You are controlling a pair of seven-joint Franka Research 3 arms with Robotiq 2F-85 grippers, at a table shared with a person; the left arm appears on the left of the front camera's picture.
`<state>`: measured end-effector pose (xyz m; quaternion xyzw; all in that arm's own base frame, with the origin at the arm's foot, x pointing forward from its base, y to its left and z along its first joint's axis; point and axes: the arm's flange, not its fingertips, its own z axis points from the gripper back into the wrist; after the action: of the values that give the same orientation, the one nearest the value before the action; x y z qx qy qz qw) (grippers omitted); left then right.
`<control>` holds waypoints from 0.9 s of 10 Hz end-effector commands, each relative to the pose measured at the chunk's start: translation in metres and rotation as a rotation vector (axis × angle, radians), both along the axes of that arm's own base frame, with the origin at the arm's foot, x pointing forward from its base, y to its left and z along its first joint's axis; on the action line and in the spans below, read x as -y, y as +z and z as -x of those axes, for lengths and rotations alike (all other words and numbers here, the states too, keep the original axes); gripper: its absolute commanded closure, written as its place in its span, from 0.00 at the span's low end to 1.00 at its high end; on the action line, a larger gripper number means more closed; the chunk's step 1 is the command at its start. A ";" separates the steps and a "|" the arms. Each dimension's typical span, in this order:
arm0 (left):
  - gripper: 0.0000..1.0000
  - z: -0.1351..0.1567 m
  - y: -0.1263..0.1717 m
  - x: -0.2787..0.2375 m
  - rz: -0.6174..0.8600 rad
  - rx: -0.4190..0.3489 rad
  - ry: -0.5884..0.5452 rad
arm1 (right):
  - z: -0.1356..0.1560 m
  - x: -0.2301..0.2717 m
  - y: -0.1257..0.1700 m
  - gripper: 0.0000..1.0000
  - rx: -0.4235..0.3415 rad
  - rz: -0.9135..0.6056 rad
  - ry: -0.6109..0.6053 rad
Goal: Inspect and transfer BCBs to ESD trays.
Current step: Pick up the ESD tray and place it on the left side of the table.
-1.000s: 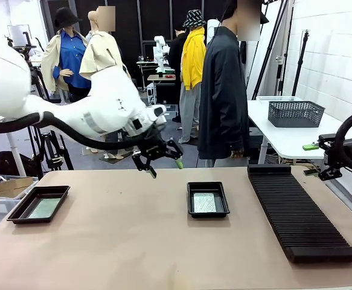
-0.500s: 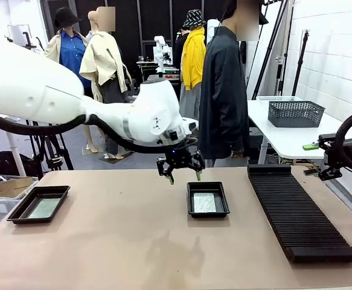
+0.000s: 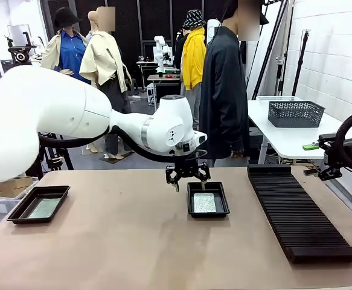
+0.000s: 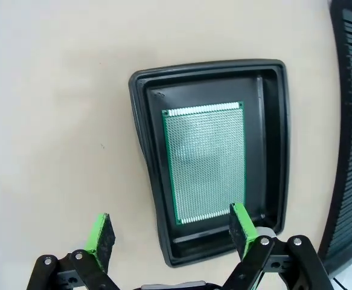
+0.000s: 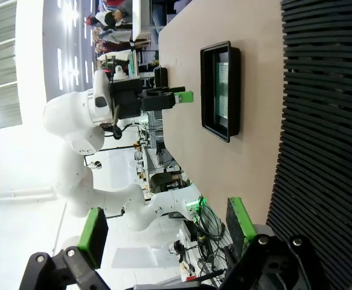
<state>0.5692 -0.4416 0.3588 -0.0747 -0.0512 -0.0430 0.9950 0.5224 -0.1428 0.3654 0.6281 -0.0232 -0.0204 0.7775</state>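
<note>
Over the middle ESD tray (image 3: 208,200), left gripper (image 3: 188,181) hangs with jaws spread wide, nothing between them. Left wrist view: one green pad sits over bare table, the other over the tray's near rim, so the gripper (image 4: 171,232) is off-centre to the PCB (image 4: 204,161) lying flat inside that tray.

Right gripper (image 5: 163,232) is parked off at the right edge of the table by the ribbed rack (image 3: 299,210), jaws also wide and empty.

Step, as I read it: approach/inspect over the tray, pre-grasp. No contact with the board yet.

Next move probably needs:
- shift sideways to centre on the board
- descend inside the tray walls; pads must clear the rim
- board is thin and flat on the tray floor, so an edge pinch looks fiddly; may need to tilt or slide it against a wall

Second tray (image 3: 38,203) sits well apart at the left end of the table (image 3: 133,241), with another green board (image 3: 43,208) in it.

Surface: plain tan tabletop, matte, uncluttered. Person in a dark coat (image 3: 223,90) stands at the far side, hands not involved. Behind: white side table with a grey mesh basket (image 3: 295,113), white brick wall on the right.
</note>
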 end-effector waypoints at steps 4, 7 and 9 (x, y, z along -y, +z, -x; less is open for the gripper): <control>0.00 -0.019 -0.023 0.004 -0.044 -0.043 0.020 | 0.004 -0.004 0.000 0.00 0.000 0.011 -0.012; 0.05 -0.023 -0.025 0.005 -0.060 -0.050 -0.018 | 0.004 -0.004 0.000 0.00 0.000 0.011 -0.012; 0.26 -0.026 -0.024 0.004 -0.061 -0.062 -0.034 | 0.004 -0.004 0.000 0.00 0.000 0.011 -0.012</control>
<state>0.5884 -0.4440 0.3316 -0.0530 -0.0211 -0.0460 0.9973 0.5224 -0.1427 0.3654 0.6281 -0.0232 -0.0204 0.7775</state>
